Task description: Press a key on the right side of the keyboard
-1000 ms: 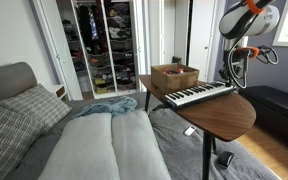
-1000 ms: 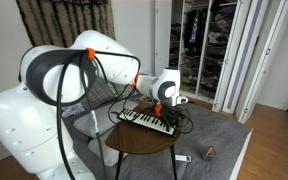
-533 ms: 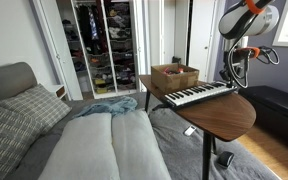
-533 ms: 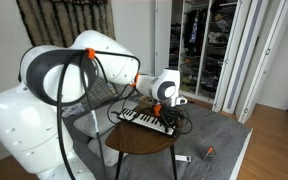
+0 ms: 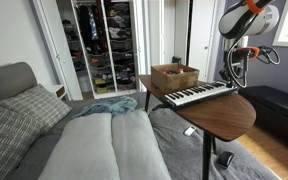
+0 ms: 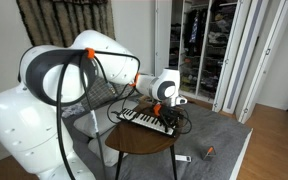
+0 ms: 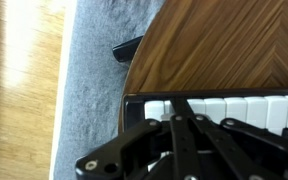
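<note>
— Which step are we at?
— We judge it the end of the key press. In the wrist view the gripper [image 7: 182,106] hangs over the white keys near one end of the keyboard [image 7: 246,108]. We cannot tell whether it touches a key.
— Where does the keyboard lie?
— On the wooden table [image 5: 226,118], along its edge, just beside the cardboard box [image 5: 174,76].
— And the hand?
— We see its fingers drawn together into one narrow tip, holding nothing.
— The arm's pose?
— In an exterior view the arm [image 5: 248,20] stands high over the table's end, with the wrist pointing down at the keys.
— What next?
— We reckon the gripper opens and lifts away from the keyboard.
</note>
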You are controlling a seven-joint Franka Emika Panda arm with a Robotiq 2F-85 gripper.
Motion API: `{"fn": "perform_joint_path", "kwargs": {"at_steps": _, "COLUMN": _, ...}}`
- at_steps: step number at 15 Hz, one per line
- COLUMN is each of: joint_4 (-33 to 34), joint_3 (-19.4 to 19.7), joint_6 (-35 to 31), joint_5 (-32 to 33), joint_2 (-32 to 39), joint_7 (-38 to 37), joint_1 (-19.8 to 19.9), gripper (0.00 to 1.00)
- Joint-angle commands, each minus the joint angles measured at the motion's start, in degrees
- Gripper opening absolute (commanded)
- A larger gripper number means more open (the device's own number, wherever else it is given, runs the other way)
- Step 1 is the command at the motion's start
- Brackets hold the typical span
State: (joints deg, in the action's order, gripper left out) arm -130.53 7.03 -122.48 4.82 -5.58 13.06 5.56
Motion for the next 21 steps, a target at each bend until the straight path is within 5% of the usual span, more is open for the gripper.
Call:
{"fn": "perform_joint_path", "kwargs": {"at_steps": 1, "joint_4": -2.2, "joint_3": -1.1, "joint_6": 0.2, "joint_5": 2.2, "joint_2": -3.9, "joint_7": -4.0, "joint_1": -0.2, "gripper": 0.00}}
{"fn": "perform_joint_path", "kwargs": {"at_steps": 6, "joint_4": -4.2, "joint_3": -2.5, "joint_6": -0.1, "joint_5": 4.6, "joint_2": -9.5, "joint_7": -7.7, "joint_1": -0.5, "gripper": 0.00}}
{"fn": "perform_joint_path", "kwargs": {"at_steps": 7, "joint_4": -4.7, "joint_3": -2.7, "joint_6": -0.2, "joint_5": 4.7, "joint_2": -10.6, "joint_7": -8.3, "joint_1": -0.5, "gripper": 0.26}}
{"fn": "perform_joint_path", "kwargs": {"at_steps": 9, "joint_4": -5.5, "joint_3": -3.0, "joint_6": 0.0, "joint_5": 4.4, "joint_2": -12.6, "joint_7": -8.5, "joint_1": -0.6, "gripper": 0.32}}
{"fn": "perform_joint_path", "kwargs": {"at_steps": 18, "joint_4": -9.3, "joint_3": -3.8, "joint_6": -0.5, "joint_5": 3.8, "joint_2": -18.1, "joint_7": -8.6, "joint_1": -0.8, "gripper": 0.95}}
{"fn": "perform_joint_path", "kwargs": {"at_steps": 21, "joint_4": -10.4, "joint_3": -4.0, "joint_6": -0.7, "joint_5": 3.7, "joint_2": -19.4, "joint_7": -9.0, "joint_1": -0.8, "gripper": 1.00}}
